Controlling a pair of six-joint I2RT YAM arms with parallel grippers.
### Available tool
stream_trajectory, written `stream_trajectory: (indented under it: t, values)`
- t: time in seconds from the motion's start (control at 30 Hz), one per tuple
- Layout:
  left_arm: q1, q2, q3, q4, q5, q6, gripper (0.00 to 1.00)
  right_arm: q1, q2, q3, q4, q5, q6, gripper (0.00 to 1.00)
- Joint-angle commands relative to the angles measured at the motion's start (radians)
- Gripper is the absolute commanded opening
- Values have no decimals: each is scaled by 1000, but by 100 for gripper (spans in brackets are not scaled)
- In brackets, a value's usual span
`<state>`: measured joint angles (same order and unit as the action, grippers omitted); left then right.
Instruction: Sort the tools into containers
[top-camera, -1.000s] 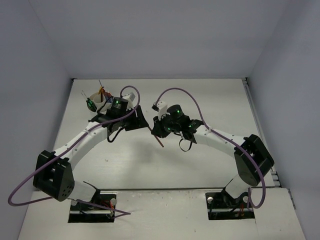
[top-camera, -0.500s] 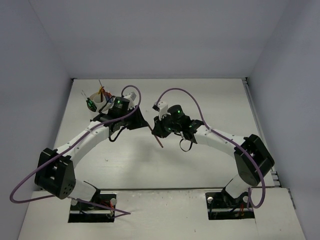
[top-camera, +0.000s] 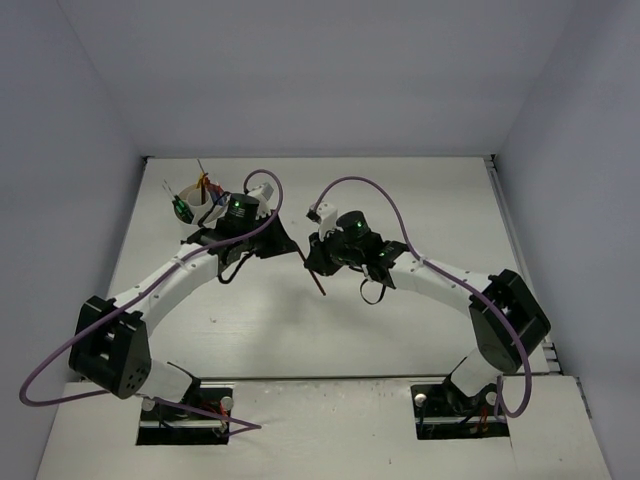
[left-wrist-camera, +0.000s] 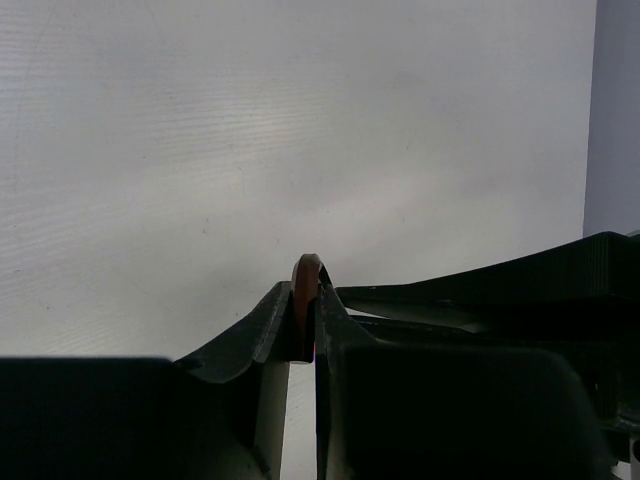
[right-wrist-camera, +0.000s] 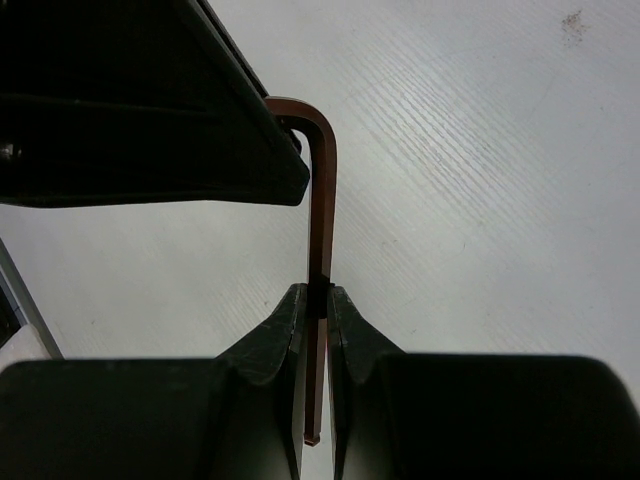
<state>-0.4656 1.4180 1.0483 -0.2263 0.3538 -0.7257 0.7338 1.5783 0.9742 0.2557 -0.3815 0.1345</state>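
Observation:
A brown L-shaped hex key hangs above the table between both arms. My right gripper is shut on its long shaft, whose end pokes out below the fingers. My left gripper is shut on the key's bent end, and its black finger covers the short leg in the right wrist view. The grippers meet at mid-table, left and right. The white cup stands at the back left, holding several tools, with a green-black screwdriver leaning at its rim.
The left arm's forearm passes just in front of the cup. Purple cables loop above both wrists. Grey walls close in the table on three sides.
My left gripper has closed from half open onto the bend of the hex key and edged slightly right. The right gripper has stayed shut on the shaft without moving.

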Motion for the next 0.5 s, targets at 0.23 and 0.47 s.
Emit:
stream_trajectory:
  t: [0.23, 0.47]
  values:
    - [-3, -135, 12, 105, -52, 79, 0, 11, -83, -3, 87, -14, 7, 62]
    - [10, -168, 130, -89, -280, 255, 0, 3, -170, -18, 66, 49, 34, 82]
